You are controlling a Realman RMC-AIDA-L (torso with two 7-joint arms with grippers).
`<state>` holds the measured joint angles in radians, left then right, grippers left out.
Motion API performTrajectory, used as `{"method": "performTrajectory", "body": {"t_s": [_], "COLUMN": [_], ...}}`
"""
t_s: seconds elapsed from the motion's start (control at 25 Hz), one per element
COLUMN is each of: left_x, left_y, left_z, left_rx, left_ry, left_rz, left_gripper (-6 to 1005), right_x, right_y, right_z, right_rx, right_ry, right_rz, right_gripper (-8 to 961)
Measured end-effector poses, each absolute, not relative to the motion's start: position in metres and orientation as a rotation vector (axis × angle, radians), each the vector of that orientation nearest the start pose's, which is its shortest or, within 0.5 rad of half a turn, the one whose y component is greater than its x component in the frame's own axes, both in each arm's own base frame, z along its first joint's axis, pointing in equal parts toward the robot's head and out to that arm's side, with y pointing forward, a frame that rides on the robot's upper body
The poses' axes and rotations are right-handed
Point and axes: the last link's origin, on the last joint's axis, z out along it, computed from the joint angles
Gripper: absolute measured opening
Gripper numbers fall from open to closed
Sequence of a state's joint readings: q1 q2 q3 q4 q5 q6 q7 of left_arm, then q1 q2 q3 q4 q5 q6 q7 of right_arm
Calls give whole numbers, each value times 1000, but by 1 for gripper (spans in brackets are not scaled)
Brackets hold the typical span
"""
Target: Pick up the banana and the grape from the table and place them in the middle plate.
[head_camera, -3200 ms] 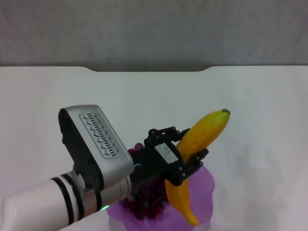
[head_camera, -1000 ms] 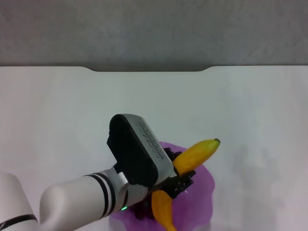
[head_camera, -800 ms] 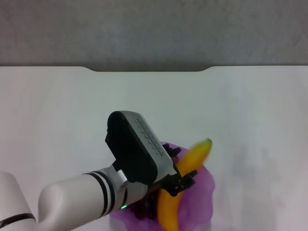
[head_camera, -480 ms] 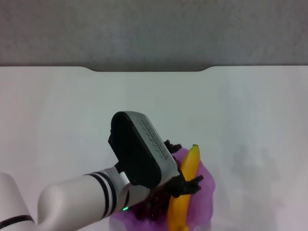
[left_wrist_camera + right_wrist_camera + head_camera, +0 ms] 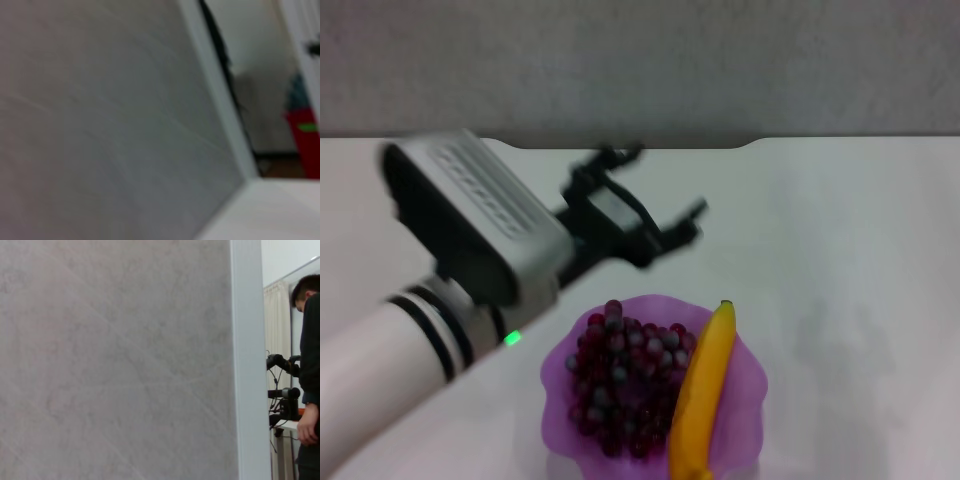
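— Two fruits lie in the middle plate (image 5: 563,352), yes? Where exactly?

— Yes. The grape (image 5: 623,377) bunch fills the plate's left and centre. The banana (image 5: 701,393) lies along the plate's right side, touching the bunch, its dark tip over the far scalloped rim and its near end running off the bottom of the head view.

— And the left gripper (image 5: 650,208)?

— Up off the table (image 5: 840,240), beyond the plate's far-left rim and well clear of both fruits. Its fingers look spread apart with nothing between them, though motion blur softens them.

— How much room is there around the plate?

— Bare white tabletop stretches right of the plate and beyond its far rim up to the table's notched far edge. Left of the plate, the left arm (image 5: 460,255) crosses the surface on a slant, its wrist housing hanging above the table on that side. The plate's near rim sits at the bottom of the head view, so the ground nearer than that can't be seen.

— The right gripper?

— Not in any view. Its wrist camera faces a grey wall panel (image 5: 115,360) with a person (image 5: 309,385) standing past the panel's edge. The left wrist camera shows a blurred grey panel too, with a red object past its edge.
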<state>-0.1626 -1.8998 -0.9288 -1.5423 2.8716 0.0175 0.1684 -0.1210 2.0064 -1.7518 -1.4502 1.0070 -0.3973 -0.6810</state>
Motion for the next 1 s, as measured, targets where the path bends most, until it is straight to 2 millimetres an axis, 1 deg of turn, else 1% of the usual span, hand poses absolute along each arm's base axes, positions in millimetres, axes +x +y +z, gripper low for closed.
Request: {"method": "performTrajectory", "body": {"t_s": [0.08,0.12,0.16,0.2,0.4,0.6,0.64,0.68,0.8,0.88,0.92,0.96,1.0], "left_x": [-136,-136,-139,-146,-170,-217,-225,-237,-265,-280,-288,-288,-300], "left_y": [318,318,324,332,346,354,354,355,355,357,358,358,356], "left_z": [-31,-31,-22,-8,24,60,64,70,83,88,90,90,95], "left_rx": [-2145,-2145,-2099,-2023,-1872,-1778,-1771,-1761,-1747,-1746,-1749,-1749,-1772], "left_ry": [-117,-117,-120,-141,-254,-404,-424,-451,-498,-531,-555,-555,-586], "left_rz": [-543,-543,-571,-618,-769,-896,-906,-915,-921,-902,-893,-893,-891], "left_gripper": [889,889,889,889,889,889,889,889,889,889,889,889,889], "right_x": [275,273,272,271,267,265,264,264,263,261,260,256,253], "right_y": [316,317,318,319,322,323,323,323,324,325,326,327,329], "right_z": [112,111,110,109,105,102,102,102,99,94,91,87,81], "right_rx": [-1293,-1298,-1302,-1306,-1324,-1339,-1340,-1343,-1362,-1386,-1402,-1426,-1454], "right_ry": [579,578,575,573,563,558,556,552,526,498,481,453,422], "right_rz": [542,544,547,549,551,550,549,547,527,508,499,487,472], "right_gripper": [518,518,518,518,518,518,518,518,518,518,518,518,518]}}
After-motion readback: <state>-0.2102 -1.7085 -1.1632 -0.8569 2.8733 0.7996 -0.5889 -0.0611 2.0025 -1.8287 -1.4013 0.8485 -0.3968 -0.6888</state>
